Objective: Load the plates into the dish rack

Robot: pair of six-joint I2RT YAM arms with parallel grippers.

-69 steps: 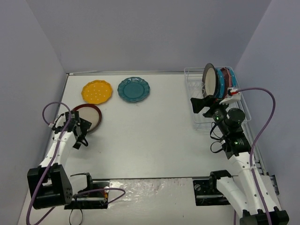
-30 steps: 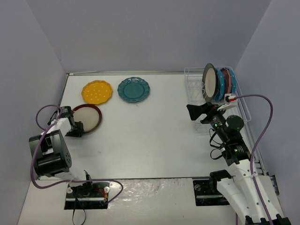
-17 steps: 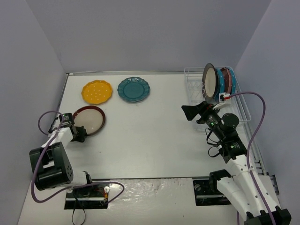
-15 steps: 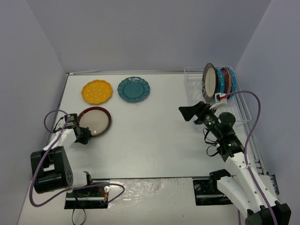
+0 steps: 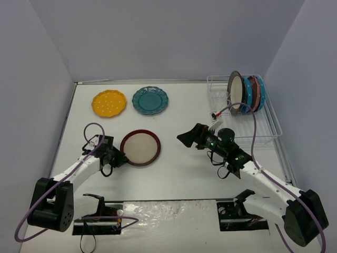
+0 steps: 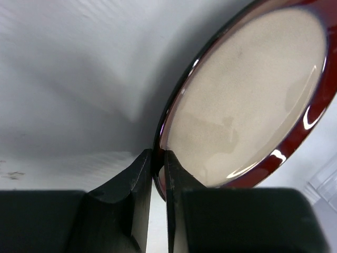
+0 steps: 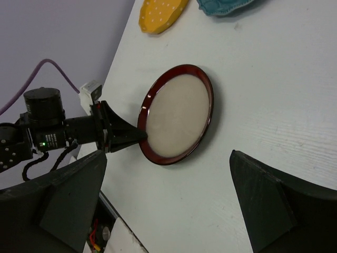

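The left gripper (image 6: 158, 168) is pinching the maroon-rimmed plate (image 6: 247, 100) by only its edge (right gripper (image 5: 188, 138) gaping wide), so the plate is probably risking pivoting loose.

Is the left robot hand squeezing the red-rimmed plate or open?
Shut. The left gripper pinches the red-rimmed plate by its edge.

text: none readable | labels: none | brands: none | numbers: none | signs: none, any view
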